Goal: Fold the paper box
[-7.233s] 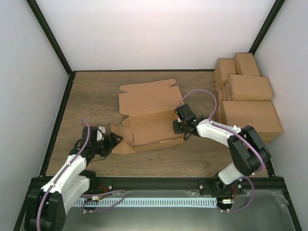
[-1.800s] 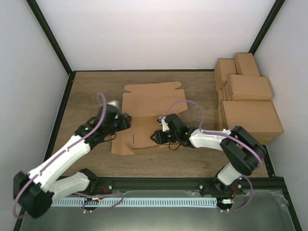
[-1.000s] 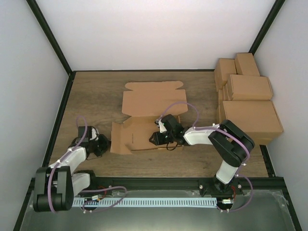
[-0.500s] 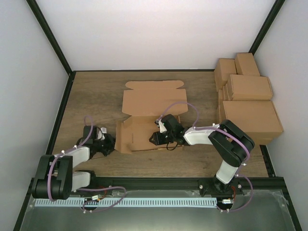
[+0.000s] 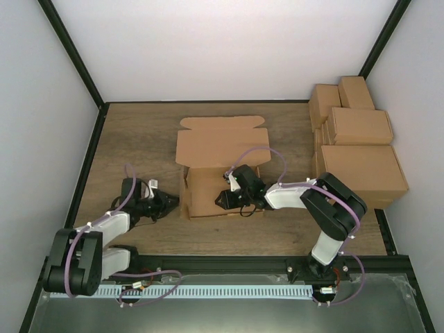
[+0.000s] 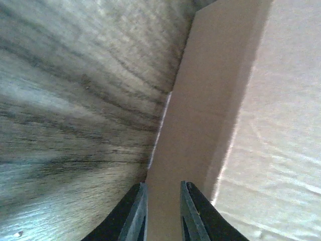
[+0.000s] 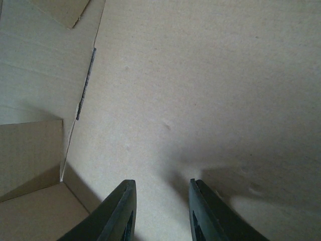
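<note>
The paper box (image 5: pixel 220 147) lies mid-table, its lid panel flat toward the back and its tray part nearer me. The tray's left side flap (image 5: pixel 184 194) stands upright. My left gripper (image 5: pixel 171 203) is low on the table just outside that flap. In the left wrist view the brown flap (image 6: pixel 200 100) fills the space ahead, and the left gripper (image 6: pixel 163 213) shows a narrow gap with nothing held. My right gripper (image 5: pixel 223 200) points down inside the tray. In the right wrist view the right gripper (image 7: pixel 160 211) is open, tips against the box floor (image 7: pixel 190 75).
Several finished brown cartons (image 5: pixel 357 149) are stacked at the back right against the wall. A black frame rail (image 5: pixel 222 263) runs along the near edge by the arm bases. Bare wooden tabletop (image 5: pixel 132 146) lies left of the box.
My left gripper slid right up to the box, and the left side flap went from lying flat to standing upright. Its jaws closed to a narrow gap. The right arm moved sideways and down into the tray.
</note>
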You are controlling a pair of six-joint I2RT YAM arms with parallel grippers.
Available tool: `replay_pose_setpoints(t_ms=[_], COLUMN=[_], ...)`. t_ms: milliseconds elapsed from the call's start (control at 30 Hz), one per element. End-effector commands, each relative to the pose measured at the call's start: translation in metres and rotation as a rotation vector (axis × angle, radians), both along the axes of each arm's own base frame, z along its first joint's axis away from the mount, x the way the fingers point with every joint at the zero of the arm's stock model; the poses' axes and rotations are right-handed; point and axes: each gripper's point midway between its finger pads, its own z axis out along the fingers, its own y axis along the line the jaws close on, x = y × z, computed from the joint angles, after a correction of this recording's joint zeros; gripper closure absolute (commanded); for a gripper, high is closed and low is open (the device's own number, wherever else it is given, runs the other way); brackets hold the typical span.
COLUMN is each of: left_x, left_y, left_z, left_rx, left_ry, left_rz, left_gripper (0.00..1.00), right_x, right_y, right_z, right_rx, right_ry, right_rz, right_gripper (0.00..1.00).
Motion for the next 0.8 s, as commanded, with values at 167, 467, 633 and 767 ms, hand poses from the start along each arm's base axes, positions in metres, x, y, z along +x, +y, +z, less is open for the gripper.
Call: replay_pose_setpoints(t_ms=[167, 467, 633, 767], left_x=[0.007, 0.011, 0.014, 0.017], left_y=[-0.015, -0.03, -0.039, -0.042], left_z=[0.008, 0.014, 0.022, 0.027], left_rx=[0.011, -0.008, -0.019, -0.021], left_ry=[-0.042, -0.061, -0.092, -0.114], left_rz=[-0.07, -0.107, -0.129, -0.137], left_gripper=[0.56, 0.51, 0.51, 0.52], right_x=[-0.005, -0.005, -0.005, -0.006], right_y=[-0.001, 0.0, 0.0, 0.001], right_z=[-0.001, 0.0, 0.0, 0.0], right_rx=[-0.004, 0.002, 0.001, 0.003], right_ry=[0.021, 0.023, 0.021, 0.023], right_rz=[0.014, 0.021, 0.022, 0.027], right_gripper=[0.69, 0.69, 0.69, 0.69])
